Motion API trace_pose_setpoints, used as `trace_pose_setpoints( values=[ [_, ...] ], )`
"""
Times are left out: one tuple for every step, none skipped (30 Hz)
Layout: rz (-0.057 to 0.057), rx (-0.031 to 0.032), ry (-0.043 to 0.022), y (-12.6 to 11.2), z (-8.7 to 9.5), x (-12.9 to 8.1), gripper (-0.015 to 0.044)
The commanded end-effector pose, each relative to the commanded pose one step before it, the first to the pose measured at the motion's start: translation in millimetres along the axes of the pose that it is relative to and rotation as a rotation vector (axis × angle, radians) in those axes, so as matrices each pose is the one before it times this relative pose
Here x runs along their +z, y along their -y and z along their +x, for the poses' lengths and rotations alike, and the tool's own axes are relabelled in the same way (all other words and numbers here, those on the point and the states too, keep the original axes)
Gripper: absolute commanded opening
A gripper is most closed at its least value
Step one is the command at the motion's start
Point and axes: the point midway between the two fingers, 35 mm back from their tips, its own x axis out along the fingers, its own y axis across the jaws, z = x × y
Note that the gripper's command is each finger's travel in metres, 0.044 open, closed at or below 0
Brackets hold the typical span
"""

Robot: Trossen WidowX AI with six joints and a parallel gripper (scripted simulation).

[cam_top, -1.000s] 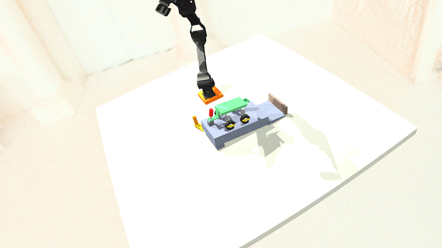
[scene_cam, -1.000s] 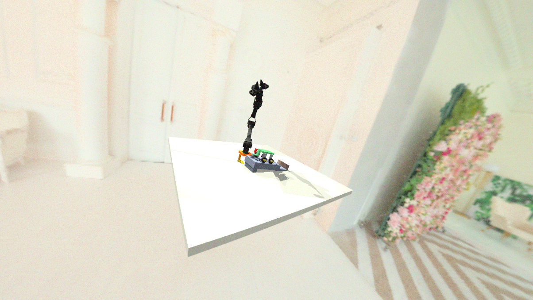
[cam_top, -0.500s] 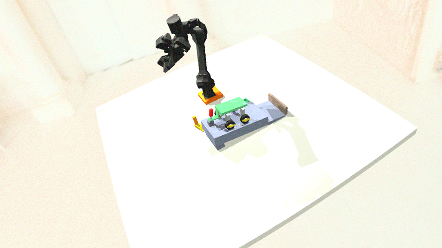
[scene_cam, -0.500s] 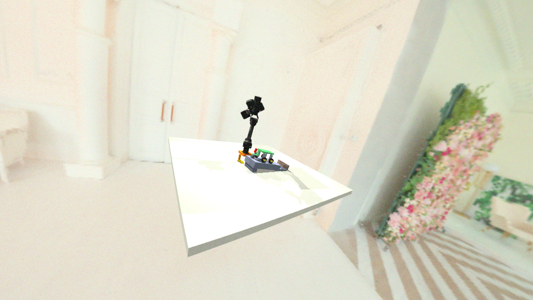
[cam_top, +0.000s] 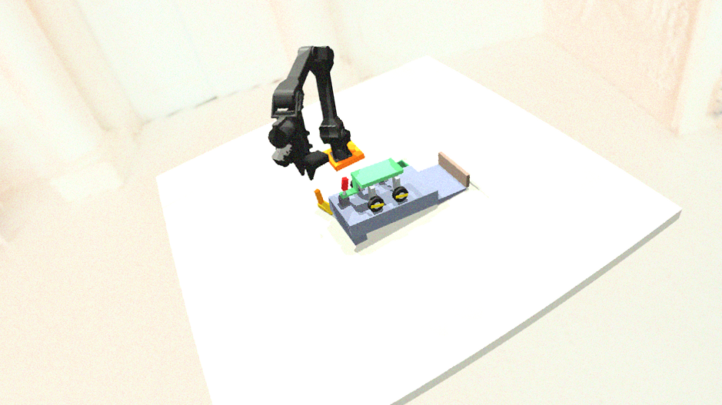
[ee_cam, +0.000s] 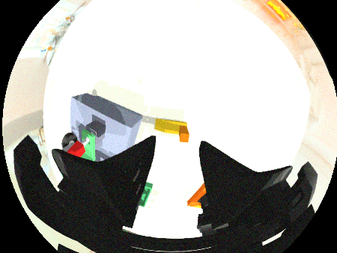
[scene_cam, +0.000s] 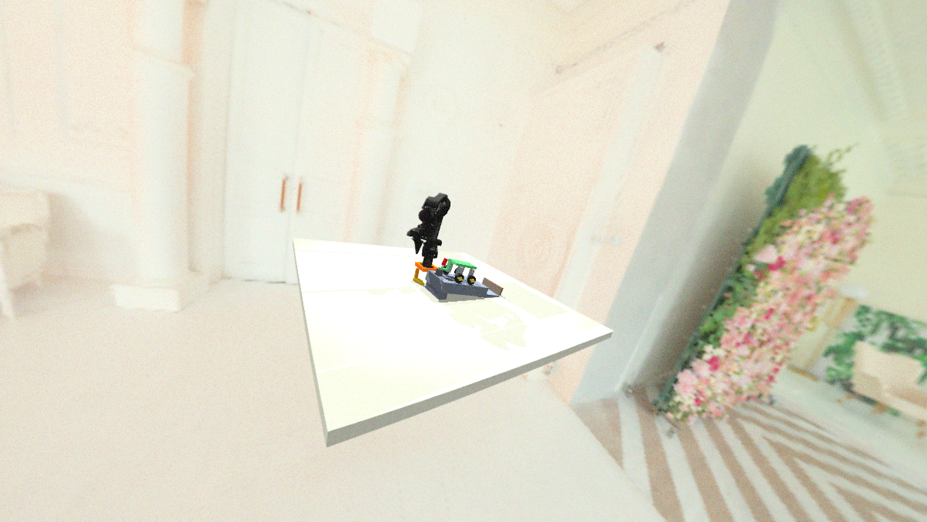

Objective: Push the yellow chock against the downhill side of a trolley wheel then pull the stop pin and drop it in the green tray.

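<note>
The yellow chock lies on the table beside the ramp's uphill end, its orange handle upright. My gripper is partly open and empty, pointing down above the chock; in the wrist view the handle shows just beyond the fingertips. The green trolley stands on the blue-grey ramp. The red-headed stop pin stands at its uphill end. The green tray is mostly hidden behind the trolley in the top view and by a finger in the wrist view.
A brown end board stands at the ramp's downhill end. The arm's orange base is behind the ramp, near the green tray. The ramp's raised uphill end is close beside the chock.
</note>
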Motion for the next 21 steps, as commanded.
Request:
trace_pose_setpoints(
  values=[
    [-0.0077, -0.05316, -0.13147, 12.80, 11.33, -20.05, 0.0190],
    [0.0000, 0.00000, 0.00000, 0.00, 0.00, 0.00, 0.0190],
    [0.0000, 0.00000, 0.00000, 0.00, 0.00, 0.00, 0.0190],
    [0.0000, 0.00000, 0.00000, 0.00, 0.00, 0.00, 0.0190],
    [0.0000, 0.00000, 0.00000, 0.00, 0.00, 0.00, 0.0190],
    [0.0000, 0.00000, 0.00000, 0.00, 0.00, 0.00, 0.0190],
    [0.0000, 0.00000, 0.00001, -0.06, 0.73, 0.13, 0.0190],
    [0.0000, 0.00001, 0.00002, -0.17, 2.19, 0.39, 0.0190],
    [0.0000, 0.00001, 0.00001, -0.10, 2.57, 0.28, 0.0190],
    [0.0000, 0.00001, 0.00002, -0.12, 3.70, 0.36, 0.0190],
    [0.0000, 0.00000, 0.00000, -0.02, 3.59, 0.17, 0.0190],
    [0.0000, 0.00000, 0.00000, 0.00, 3.60, 0.12, 0.0190],
    [0.0000, 0.00000, 0.00000, 0.01, 3.98, 0.06, 0.0190],
    [0.0000, 0.00000, -0.00001, 0.03, 3.35, 0.01, 0.0190],
    [0.0000, 0.00000, -0.00002, 0.07, 3.53, -0.13, 0.0190],
    [0.0000, 0.00000, -0.00002, 0.08, 3.19, -0.15, 0.0190],
    [0.0000, 0.00000, -0.00002, 0.06, 3.63, -0.22, 0.0190],
    [0.0000, 0.00000, -0.00002, 0.08, 3.33, -0.24, 0.0190],
    [0.0000, 0.00000, -0.00003, 0.06, 3.11, -0.32, 0.0190],
    [0.0000, 0.00000, -0.00003, 0.06, 2.51, -0.28, 0.0190],
    [0.0000, 0.00000, -0.00002, 0.04, 1.50, -0.18, 0.0190]
  ],
)
